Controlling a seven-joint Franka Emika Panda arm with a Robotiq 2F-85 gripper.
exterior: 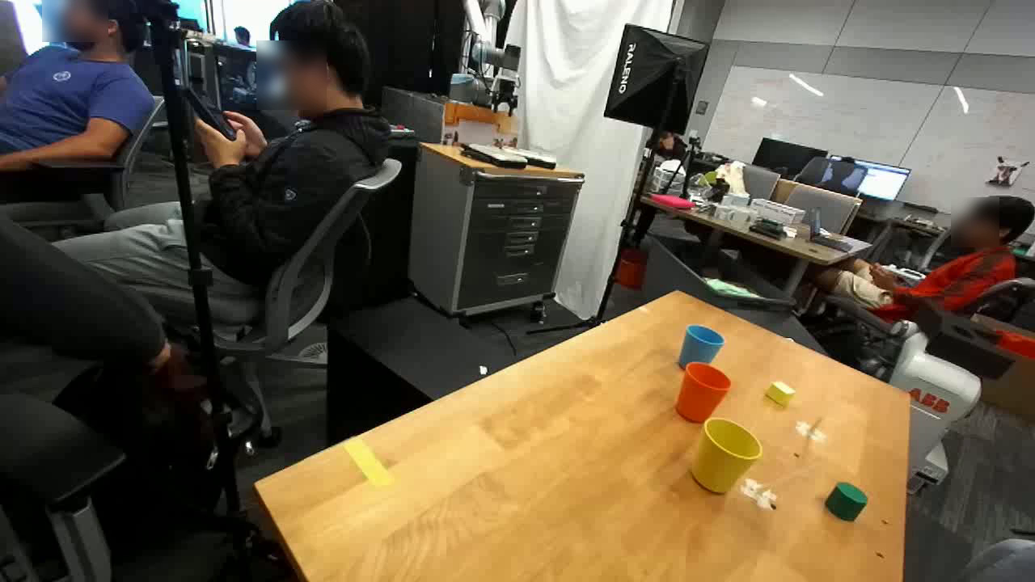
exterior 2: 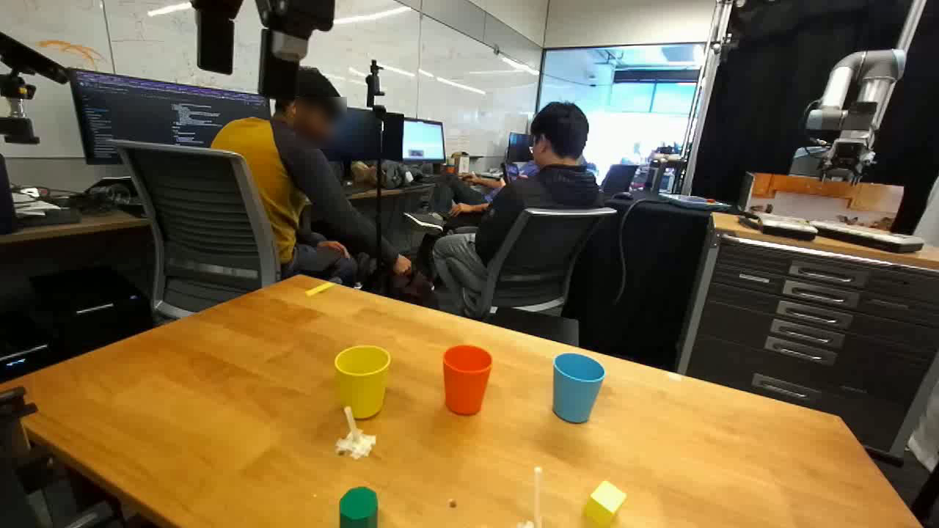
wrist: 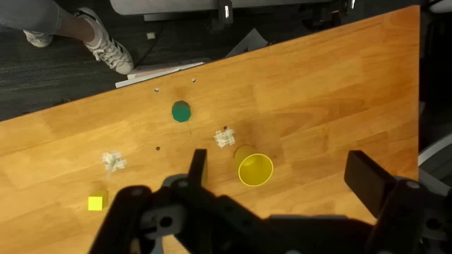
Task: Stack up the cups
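Three in number, the yellow tumbler [exterior 2: 363, 385], the orange tumbler [exterior 2: 467, 381] and the blue tumbler [exterior 2: 579, 389] stand upright in a loose row on the wooden table [exterior: 525, 485], apart from each other, so no stacking is done yet. The Robotiq gripper [wrist: 277, 166] hangs high above the table, its jaws wide apart and holding nothing; the yellow tumbler appears between them in the wrist view only because it stands below.

As I judge it, the first danger is the descent. If the yellow tumbler is chosen, the white stick [exterior 2: 351, 421] rising from a tape patch [exterior 2: 356, 445] just beside it could be struck by a finger coming down on that side. Also, if the jaws are not centred, one finger would touch first and push or tip the tumbler, which is probably light. Its wall narrows toward the base, so a grip might be uneven and let it swing.

The second danger is the nesting. The tumblers look similar in size, therefore a small error of aim may put rim upon rim, and the upper one would tilt or shove the lower one away. Such error is quite possible, because the wrist view does not show the orange tumbler or the blue tumbler clearly. Finally, a hasty release could drag the stack.
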